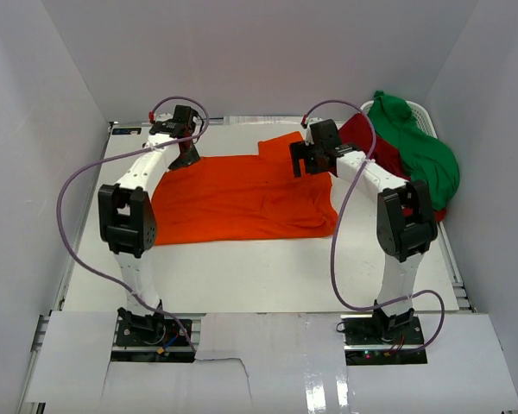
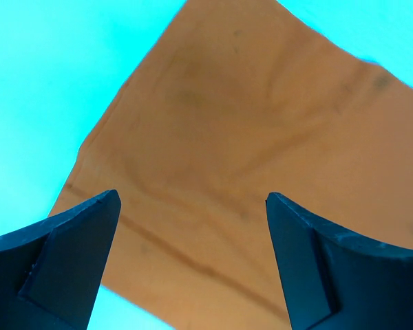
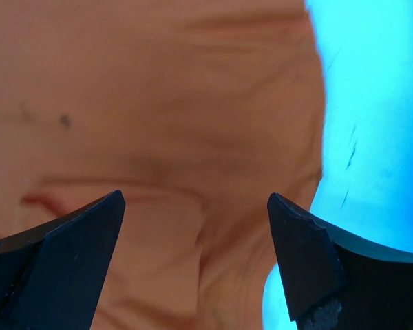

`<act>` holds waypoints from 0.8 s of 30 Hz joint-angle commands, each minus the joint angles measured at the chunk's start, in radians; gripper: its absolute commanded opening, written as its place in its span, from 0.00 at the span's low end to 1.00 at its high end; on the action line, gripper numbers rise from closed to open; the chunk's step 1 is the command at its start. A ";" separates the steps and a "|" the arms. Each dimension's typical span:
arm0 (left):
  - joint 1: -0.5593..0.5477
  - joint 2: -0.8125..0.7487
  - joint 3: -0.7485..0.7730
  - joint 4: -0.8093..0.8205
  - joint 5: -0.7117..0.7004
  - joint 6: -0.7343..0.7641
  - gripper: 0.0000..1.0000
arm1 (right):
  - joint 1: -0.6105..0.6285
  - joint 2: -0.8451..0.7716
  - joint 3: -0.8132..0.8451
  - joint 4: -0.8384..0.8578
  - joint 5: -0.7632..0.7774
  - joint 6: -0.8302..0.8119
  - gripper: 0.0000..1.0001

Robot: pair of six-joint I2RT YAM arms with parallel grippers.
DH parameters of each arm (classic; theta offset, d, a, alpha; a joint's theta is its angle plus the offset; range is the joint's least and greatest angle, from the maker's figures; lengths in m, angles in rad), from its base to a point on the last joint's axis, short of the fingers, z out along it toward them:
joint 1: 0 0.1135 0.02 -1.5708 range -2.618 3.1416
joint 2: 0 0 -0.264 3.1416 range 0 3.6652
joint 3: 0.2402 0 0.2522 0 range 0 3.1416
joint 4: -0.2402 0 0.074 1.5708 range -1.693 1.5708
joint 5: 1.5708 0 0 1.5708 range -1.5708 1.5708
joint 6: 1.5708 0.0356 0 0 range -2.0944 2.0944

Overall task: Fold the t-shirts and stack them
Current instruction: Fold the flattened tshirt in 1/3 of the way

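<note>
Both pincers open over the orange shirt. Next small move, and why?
Probably lower the left pincer and right pincer onto the far edge of the orange t-shirt and close. It lies spread on the table; one pincer hangs open over its far left corner, the other by its far right edge, both empty. The dark red t-shirt and green t-shirt lie bunched aside.

The dark red shirt lies mostly hidden under the green shirt, its shape unreadable.

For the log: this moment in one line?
orange shirt spread out | left gripper open over it | right gripper open over it | red shirt, green shirt heaped right
</note>
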 commanded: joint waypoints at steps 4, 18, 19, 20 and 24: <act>-0.037 -0.327 -0.325 -0.032 0.106 -0.042 0.98 | 0.020 -0.201 -0.112 -0.153 -0.140 0.037 0.90; -0.076 -0.410 -0.676 0.085 0.191 -0.117 0.98 | 0.112 -0.295 -0.379 -0.176 -0.126 0.076 0.93; -0.076 -0.408 -0.677 0.090 0.184 -0.119 0.98 | 0.115 -0.297 -0.388 -0.170 -0.126 0.078 0.93; -0.076 -0.404 -0.677 0.096 0.184 -0.117 0.98 | 0.118 -0.295 -0.393 -0.167 -0.126 0.078 0.93; -0.078 -0.381 -0.673 0.099 0.187 -0.116 0.98 | 0.121 -0.274 -0.408 -0.175 -0.100 0.078 0.96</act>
